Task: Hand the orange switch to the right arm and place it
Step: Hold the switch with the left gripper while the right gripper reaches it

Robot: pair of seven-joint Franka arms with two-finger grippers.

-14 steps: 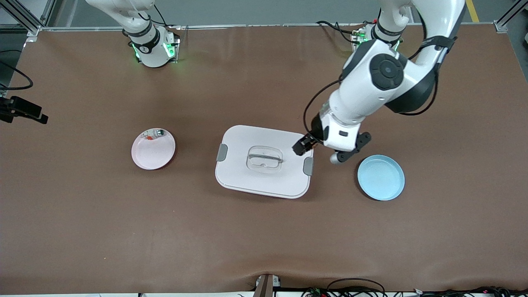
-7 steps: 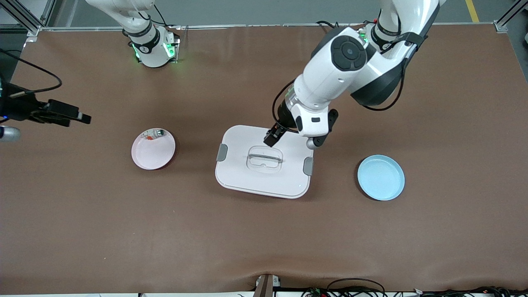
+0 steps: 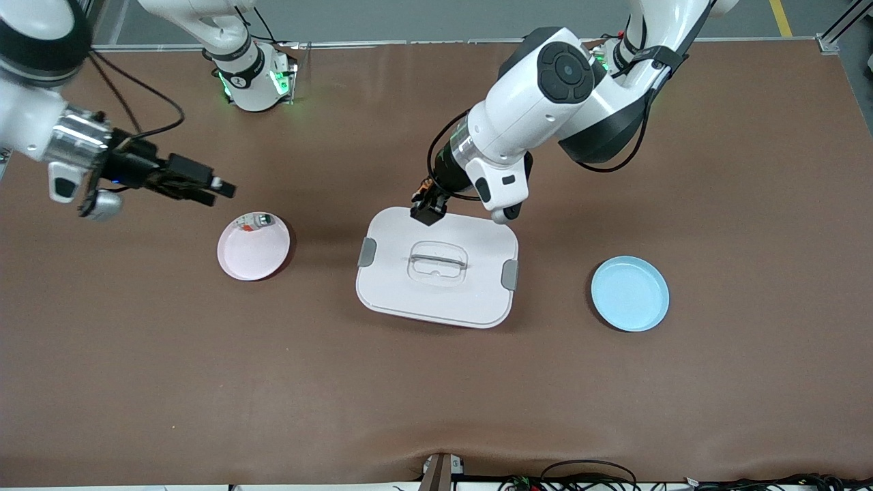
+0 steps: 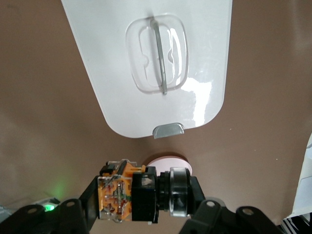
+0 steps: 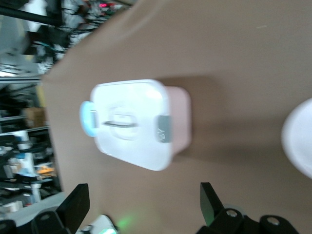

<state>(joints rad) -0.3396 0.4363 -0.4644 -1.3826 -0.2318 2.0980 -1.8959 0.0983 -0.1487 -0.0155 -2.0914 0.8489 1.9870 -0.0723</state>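
Two grippers | left gripper [image 3: 427, 210] fingers clamped on the orange switch [image 4: 129, 197], over the white lidded box [image 3: 436, 300] at centre frame | right gripper [image 3: 204, 191] fingers apart, at upper left above the pink plate [image 3: 254, 256] | blue plate [image 3: 629, 294] at right.

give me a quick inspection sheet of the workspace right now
surface: brown table, mat rippled along the camera edge
job's things: orange switch clamped in the left gripper, over the white lidded box
clutter: pink plate holding a small white-and-green piece; bare blue plate
grippers: left shut on the switch; right gripper open, in the air by the pink plate
cables: black cable on the right arm, loose wires below the table edge
surroundings: metal frame posts
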